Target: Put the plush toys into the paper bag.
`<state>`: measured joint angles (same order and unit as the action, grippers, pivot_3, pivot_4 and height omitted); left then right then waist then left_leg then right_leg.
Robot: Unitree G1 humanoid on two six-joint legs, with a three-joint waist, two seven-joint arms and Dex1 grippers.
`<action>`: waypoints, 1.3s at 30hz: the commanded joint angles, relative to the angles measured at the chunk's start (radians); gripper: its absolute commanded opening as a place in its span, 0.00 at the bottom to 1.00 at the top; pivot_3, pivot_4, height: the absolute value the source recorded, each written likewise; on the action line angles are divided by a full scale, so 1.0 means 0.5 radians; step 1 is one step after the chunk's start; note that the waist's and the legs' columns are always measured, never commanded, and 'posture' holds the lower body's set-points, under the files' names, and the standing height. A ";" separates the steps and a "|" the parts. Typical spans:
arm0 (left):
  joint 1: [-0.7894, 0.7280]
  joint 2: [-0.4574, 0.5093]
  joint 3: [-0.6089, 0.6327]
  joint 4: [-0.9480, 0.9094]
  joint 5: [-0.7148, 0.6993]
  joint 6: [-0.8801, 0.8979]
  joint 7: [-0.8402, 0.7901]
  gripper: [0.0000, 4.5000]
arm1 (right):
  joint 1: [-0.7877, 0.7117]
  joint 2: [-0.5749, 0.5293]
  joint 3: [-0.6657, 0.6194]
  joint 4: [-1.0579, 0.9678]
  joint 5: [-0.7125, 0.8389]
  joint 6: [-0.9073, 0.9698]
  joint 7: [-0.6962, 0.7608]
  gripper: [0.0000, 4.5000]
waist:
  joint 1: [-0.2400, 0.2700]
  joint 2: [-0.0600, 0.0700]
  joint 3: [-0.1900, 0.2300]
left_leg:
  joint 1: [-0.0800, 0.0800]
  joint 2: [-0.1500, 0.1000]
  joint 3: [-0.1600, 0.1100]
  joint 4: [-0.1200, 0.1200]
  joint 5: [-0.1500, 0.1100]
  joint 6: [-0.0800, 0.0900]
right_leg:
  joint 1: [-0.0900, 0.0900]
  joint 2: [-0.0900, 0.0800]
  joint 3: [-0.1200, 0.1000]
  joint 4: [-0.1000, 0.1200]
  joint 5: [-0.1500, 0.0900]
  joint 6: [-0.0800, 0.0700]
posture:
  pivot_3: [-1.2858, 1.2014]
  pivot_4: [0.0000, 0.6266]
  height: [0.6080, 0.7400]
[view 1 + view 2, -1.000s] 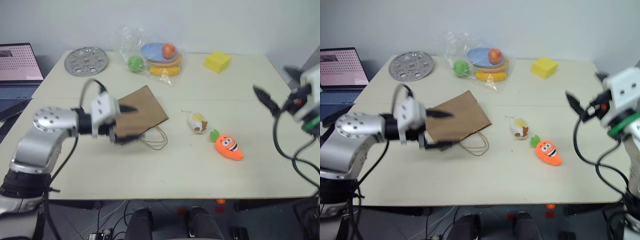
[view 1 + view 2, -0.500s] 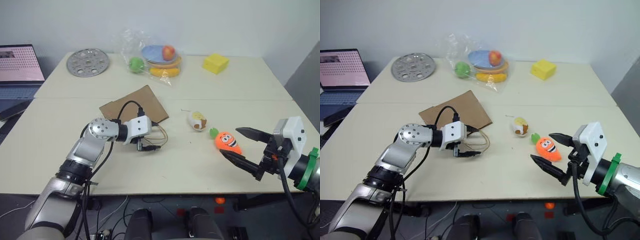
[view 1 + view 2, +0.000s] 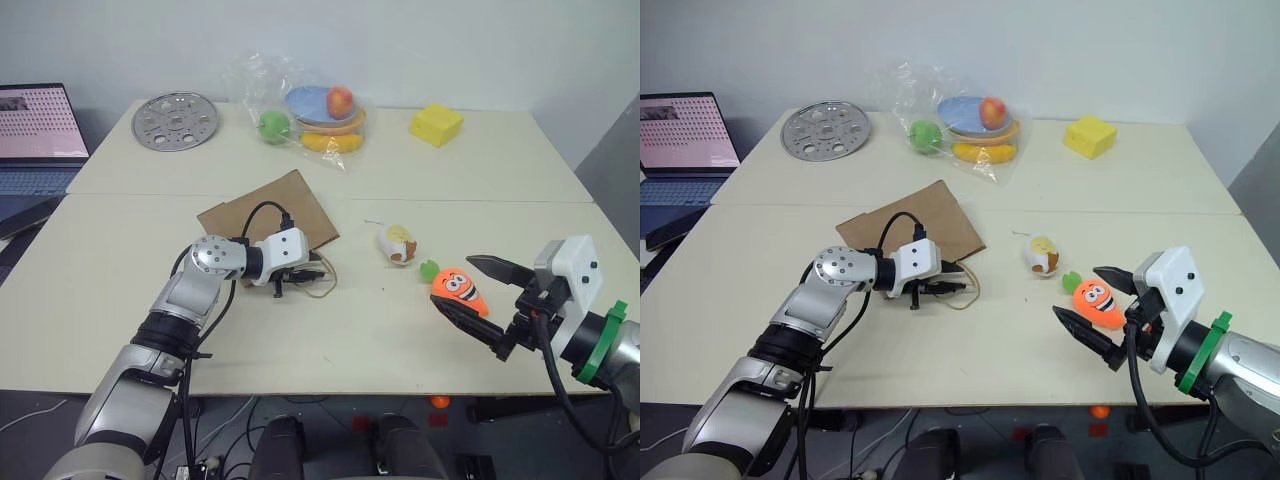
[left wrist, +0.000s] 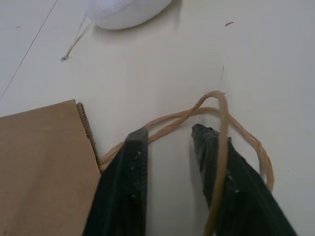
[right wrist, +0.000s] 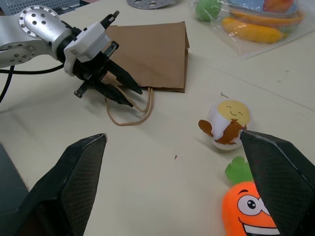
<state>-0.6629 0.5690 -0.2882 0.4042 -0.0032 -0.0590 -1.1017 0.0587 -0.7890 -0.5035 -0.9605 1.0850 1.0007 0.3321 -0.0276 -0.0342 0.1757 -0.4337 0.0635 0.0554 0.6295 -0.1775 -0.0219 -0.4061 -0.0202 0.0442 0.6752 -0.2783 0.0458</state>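
The brown paper bag (image 3: pixel 270 215) lies flat on the table, its cord handles (image 3: pixel 320 278) looped toward me. My left gripper (image 3: pixel 308 276) rests low at those handles. Its fingers (image 4: pixel 134 162) stand a narrow gap apart with bare table between them, and one cord lies across the other finger. The orange carrot plush (image 3: pixel 458 290) lies at the right, and the white-and-yellow plush (image 3: pixel 398 243) sits just behind it. My right gripper (image 3: pixel 1075 291) is wide open, with the carrot between its fingertips and untouched.
A plastic bag of fruit and plates (image 3: pixel 310 115), a yellow block (image 3: pixel 435 125) and a perforated metal disc (image 3: pixel 176 121) stand along the table's far side. A laptop (image 3: pixel 35 135) sits off the left edge.
My left arm came down to the bag's handles and its fingers narrowed. My right arm swung down and inward until its open fingers flanked the carrot. In the last half second both barely moved.
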 commanded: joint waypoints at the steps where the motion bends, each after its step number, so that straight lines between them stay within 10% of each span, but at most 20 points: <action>1: -0.064 0.023 0.057 -0.014 -0.025 -0.024 -0.043 0.03 | -0.021 -0.040 0.026 -0.025 0.047 -0.087 -0.036 1.00 | -0.002 0.000 0.000 | 0.000 0.000 0.000 0.000 0.000 0.000 | 0.000 0.000 0.001 0.000 0.000 0.000 | 0.52 0.24 1.00; 12: -0.234 0.187 0.359 -0.223 -0.438 0.461 -0.309 0.00 | -0.535 0.304 0.867 0.324 -0.467 -0.343 -0.108 0.92 | -0.009 -0.002 0.001 | 0.000 0.002 0.000 0.001 0.000 0.000 | -0.002 0.003 0.000 0.002 0.001 -0.003 | 0.52 0.24 1.00; 24: -0.303 0.224 0.466 -0.340 -0.590 0.656 -0.340 0.00 | -1.003 0.833 1.494 1.064 -1.141 -0.789 0.133 0.01 | -0.001 -0.003 0.001 | -0.002 0.001 0.000 0.000 0.000 0.000 | -0.004 0.003 -0.001 0.004 -0.002 -0.004 | 0.52 0.24 1.00; 39: -0.270 0.188 0.567 -0.657 -0.803 0.951 -0.199 0.00 | -1.457 1.491 1.673 2.209 -1.618 -1.073 0.157 0.01 | -0.009 -0.003 0.001 | -0.001 0.003 0.000 0.000 0.000 0.000 | -0.008 0.006 -0.001 0.010 -0.001 -0.004 | 0.52 0.24 1.00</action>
<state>-0.7762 0.6623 -0.0340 0.1211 -0.3797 0.4115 -1.2100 -0.6465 -0.0699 0.3413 0.0895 0.2907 0.5115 0.4049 -0.0321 -0.0356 0.1764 -0.4344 0.0650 0.0552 0.6292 -0.1773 -0.0220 -0.4100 -0.0173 0.0436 0.6802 -0.2790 0.0437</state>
